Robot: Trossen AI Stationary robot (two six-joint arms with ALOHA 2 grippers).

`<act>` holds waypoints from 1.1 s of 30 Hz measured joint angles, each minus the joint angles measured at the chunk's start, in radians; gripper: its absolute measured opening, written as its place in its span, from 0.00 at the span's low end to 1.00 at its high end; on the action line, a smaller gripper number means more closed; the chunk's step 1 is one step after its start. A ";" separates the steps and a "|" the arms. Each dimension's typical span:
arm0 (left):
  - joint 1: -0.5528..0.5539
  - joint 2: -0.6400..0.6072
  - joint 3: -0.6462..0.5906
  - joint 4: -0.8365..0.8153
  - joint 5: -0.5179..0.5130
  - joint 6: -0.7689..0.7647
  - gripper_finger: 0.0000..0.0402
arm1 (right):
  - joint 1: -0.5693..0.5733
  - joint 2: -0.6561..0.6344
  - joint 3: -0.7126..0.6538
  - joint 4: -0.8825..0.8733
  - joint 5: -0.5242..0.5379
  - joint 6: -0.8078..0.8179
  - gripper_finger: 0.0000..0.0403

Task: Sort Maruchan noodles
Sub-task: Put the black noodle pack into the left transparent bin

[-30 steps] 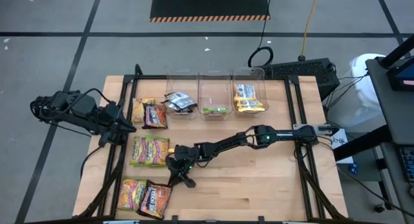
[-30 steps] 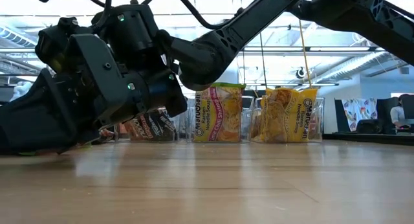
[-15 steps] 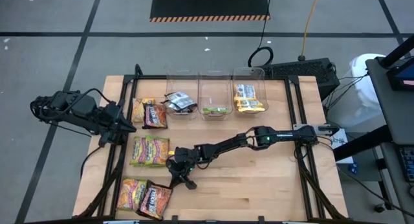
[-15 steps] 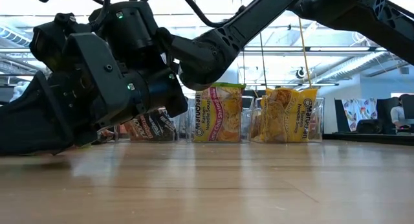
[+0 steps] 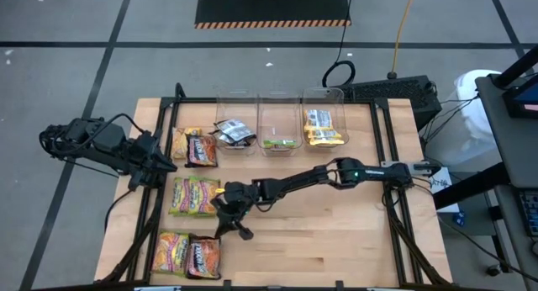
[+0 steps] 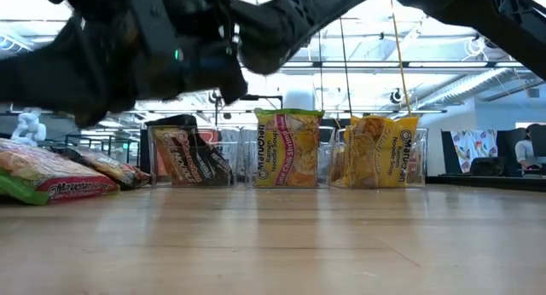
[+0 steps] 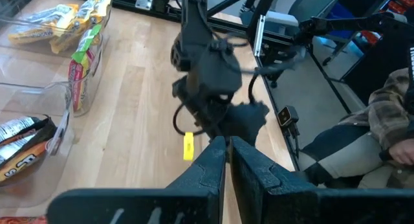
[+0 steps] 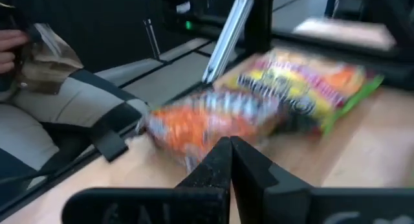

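**Sorting station: right arm raised over the loose packets, nothing in its grip**

Reaching across the pale wooden table point(image 5: 336, 232), the right gripper point(image 5: 227, 219) hangs above the boards near the front-left group of packets, its two dark fingers point(image 8: 223, 160) pressed together with nothing between them. In the right wrist view a black and red-orange crinkly ramen packet point(image 8: 207, 123) lies on the table beyond the fingertips, apart from them, with a lime-green and pink packet point(image 8: 310, 88) just beside it.

The left gripper point(image 5: 164, 165) waits at the table's left edge, beside the loose packets. Its fingers point(image 7: 210, 162) stand almost together, a thin slit showing between them, and hold nothing.

Loose packets lie in three pairs along the left side of the table: a yellow-orange and a black one at the back point(image 5: 193, 147), two lime-green ones in the middle point(image 5: 194, 195), and a lime-green one with a black one at the front point(image 5: 189, 256).

Three clear plastic bins stand in a row at the back edge. The left bin point(image 5: 235, 114) holds black packets, the middle bin point(image 5: 279, 114) a lime-green packet, the right bin point(image 5: 324, 102) yellow-orange packets.

A seated person point(image 7: 369, 140) shows beyond the table in the left wrist view.
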 joint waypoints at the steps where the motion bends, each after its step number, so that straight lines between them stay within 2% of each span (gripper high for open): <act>1: 0.000 0.000 0.000 0.000 0.000 -0.004 0.07 | -0.003 -0.017 0.000 -0.014 0.001 -0.014 0.00; 9: 0.000 0.000 0.000 0.000 0.000 -0.007 0.07 | -0.015 -0.129 0.001 -0.194 0.082 -0.142 0.00; 15: 0.000 0.000 0.000 -0.002 0.000 -0.007 0.07 | -0.020 -0.123 0.002 -0.231 0.111 -0.044 0.00; 20: 0.000 0.000 0.000 -0.005 0.000 -0.009 0.07 | -0.019 -0.112 0.000 -0.296 0.189 -0.018 0.00; 22: 0.000 0.000 0.000 -0.009 0.000 -0.010 0.07 | -0.019 -0.113 0.001 -0.305 0.236 -0.015 0.02; 33: 0.000 0.000 0.000 -0.009 0.000 -0.010 0.07 | 0.004 -0.114 -0.023 -0.312 0.231 -0.012 0.22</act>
